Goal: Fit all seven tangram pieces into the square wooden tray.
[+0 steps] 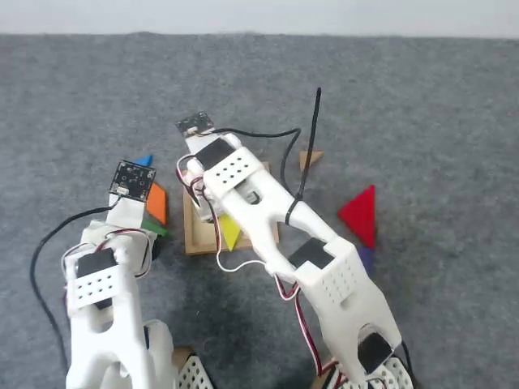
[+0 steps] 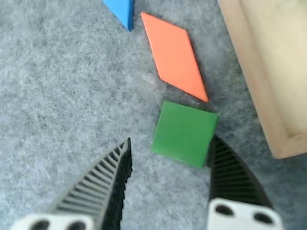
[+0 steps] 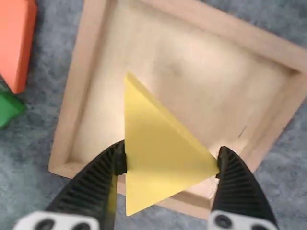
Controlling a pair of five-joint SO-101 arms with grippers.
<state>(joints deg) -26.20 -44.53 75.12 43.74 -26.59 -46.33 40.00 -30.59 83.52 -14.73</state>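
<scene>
The square wooden tray point(image 3: 85, 72) has a bare floor. My right gripper point(image 3: 171, 152) is shut on a yellow triangle point(image 3: 156, 163), held over the tray with one edge overlapping its rim; the same triangle point(image 1: 229, 232) peeks out under the right arm. My left gripper point(image 2: 170, 143) is open, its fingers on either side of the near edge of a green square point(image 2: 184, 134) lying on the grey carpet. An orange parallelogram point(image 2: 175, 55) and a blue triangle point(image 2: 121, 10) lie beyond it, beside the tray's wall point(image 2: 254, 72).
A red triangle point(image 1: 361, 212) and a purple piece point(image 1: 366, 259) lie to the right of the right arm. A small tan triangle point(image 1: 310, 158) sits to the right of the tray. A black cable loops over the right arm.
</scene>
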